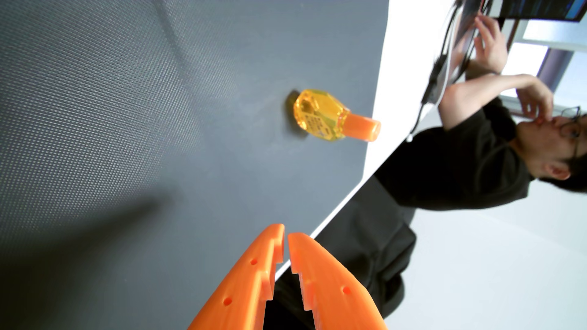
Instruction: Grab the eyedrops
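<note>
The picture lies on its side. The eyedrops (pixel 320 115), a small clear yellow faceted bottle with an orange cap, stands on the dark grey mat (pixel 143 127) in the upper middle of the wrist view, its cap pointing right. My orange gripper (pixel 286 234) comes in from the bottom edge, well below the bottle and apart from it. Its two fingertips nearly touch, with only a thin slit between them and nothing held.
The mat ends at a white table edge (pixel 374 152) just right of the bottle. Beyond it sits a person in a black top (pixel 460 165), hands raised near a monitor and cables (pixel 444 73). The mat's left side is bare.
</note>
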`<state>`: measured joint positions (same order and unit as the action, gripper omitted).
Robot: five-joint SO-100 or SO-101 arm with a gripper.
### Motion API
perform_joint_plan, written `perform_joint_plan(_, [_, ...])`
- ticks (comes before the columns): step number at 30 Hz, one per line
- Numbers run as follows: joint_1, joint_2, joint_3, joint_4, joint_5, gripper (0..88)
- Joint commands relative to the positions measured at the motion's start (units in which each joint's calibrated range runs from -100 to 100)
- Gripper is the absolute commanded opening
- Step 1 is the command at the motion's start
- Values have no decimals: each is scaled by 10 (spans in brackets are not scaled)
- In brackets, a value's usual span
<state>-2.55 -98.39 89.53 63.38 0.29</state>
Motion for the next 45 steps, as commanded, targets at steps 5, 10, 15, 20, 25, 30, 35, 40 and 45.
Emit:
perform_joint_plan(5, [42,51,-84,17,41,10])
perform_joint_plan(10, [57,151,-146,14,60,10])
perform_joint_plan(15, [67,279,-246,6,88,10])
perform_joint_plan(20, [67,420,-342,-8,115,10])
perform_joint_plan(25, [65,561,-440,-12,140,22])
perform_joint_plan(30, [60,687,-541,17,172,114])
perform_joint_plan(35, [55,794,-652,72,199,155])
perform_joint_plan(40, [53,898,-745,113,223,219])
perform_joint_plan(45, [53,990,-816,120,233,232])
